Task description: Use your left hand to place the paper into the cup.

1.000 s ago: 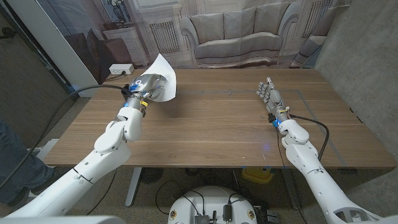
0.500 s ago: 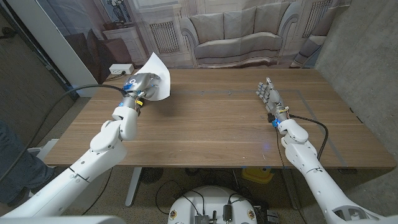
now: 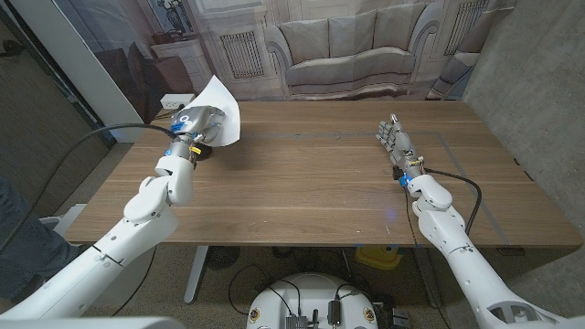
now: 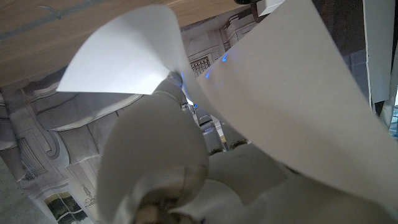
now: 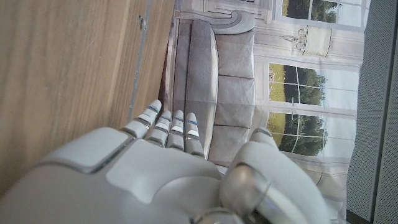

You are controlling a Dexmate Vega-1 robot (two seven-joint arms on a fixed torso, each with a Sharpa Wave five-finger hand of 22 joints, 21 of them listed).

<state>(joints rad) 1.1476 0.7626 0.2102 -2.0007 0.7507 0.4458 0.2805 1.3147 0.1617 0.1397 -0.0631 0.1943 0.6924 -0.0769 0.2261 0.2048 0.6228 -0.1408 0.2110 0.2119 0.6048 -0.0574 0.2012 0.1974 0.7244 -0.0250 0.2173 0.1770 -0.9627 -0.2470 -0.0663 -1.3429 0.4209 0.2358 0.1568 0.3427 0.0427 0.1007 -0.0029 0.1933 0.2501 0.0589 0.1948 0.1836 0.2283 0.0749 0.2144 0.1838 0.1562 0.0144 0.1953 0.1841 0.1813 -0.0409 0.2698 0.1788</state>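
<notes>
We hold the paper [image 3: 219,108] in our left hand [image 3: 196,126], lifted clear of the surface [image 3: 311,174] over its far left corner; the fingers are wrapped about the sheet's lower part, and the left wrist view shows the white sheet curling around and over the hand, so we judge the grip to be a loose clasp rather than a flat pinch — enough to carry it without crushing it. Held that way, the sheet keeps some stiffness from its own curve, which should help when it has to be fed into an opening. Its long axis runs up and away from the hand, with one free corner pointing upward and slightly toward the far edge of the surface, while the gripped end sits low against the palm. We see no cup that we can make out in these views, so we cannot say how near the paper is to its goal; the placing step is not yet done. Our right hand [image 3: 394,142] stands well apart on the other side, on its edge with fingers straight, close together and holding nothing — out of the way, as the task asks only for the left.
</notes>
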